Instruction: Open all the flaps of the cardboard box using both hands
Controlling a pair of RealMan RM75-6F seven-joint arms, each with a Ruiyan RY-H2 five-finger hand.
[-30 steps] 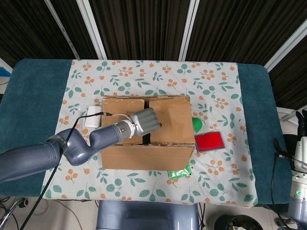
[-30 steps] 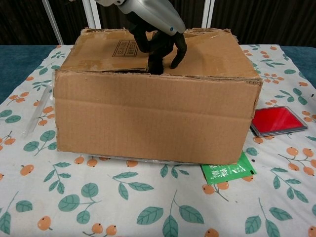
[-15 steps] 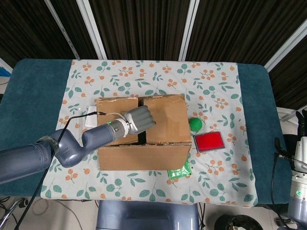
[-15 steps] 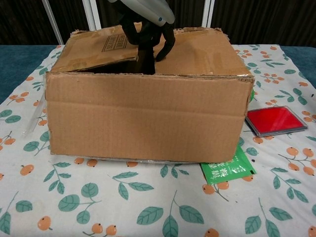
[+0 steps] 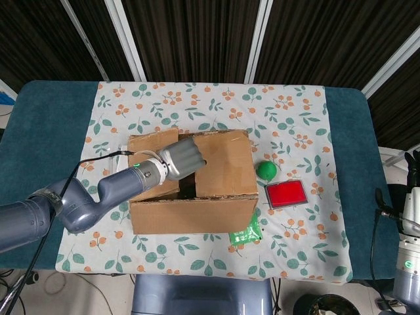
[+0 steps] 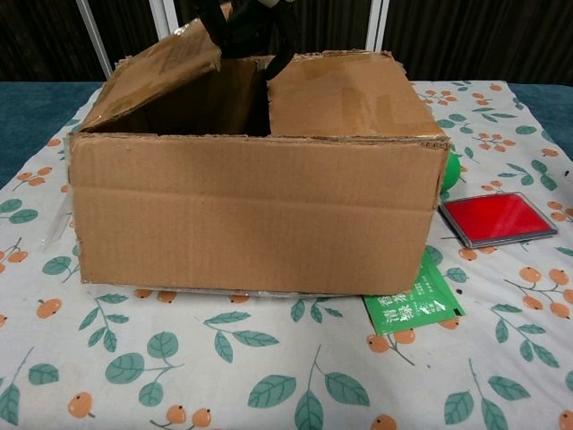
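The cardboard box [image 5: 193, 180] sits mid-table and has slid toward the left edge over the last second. Your left hand [image 5: 182, 158], fingers curled under its edge, has raised the left flap [image 6: 157, 72] from flat to tilted; the right flap [image 5: 223, 164] remains down. Your right hand is at the right edge of view. One flap is partly open.

My left hand [image 5: 182, 157] shows smooth grey plastic with a soft sheen, and its dark fingers [image 6: 235, 22] look matt. The cardboard box [image 6: 260, 210] is plain brown corrugated board, dull, ragged along its edges. Under it the tablecloth [image 5: 216, 108] is matt printed fabric. The red case [image 6: 497, 218] gleams, glossy plastic. The green packet [image 6: 414, 307] looks slick.
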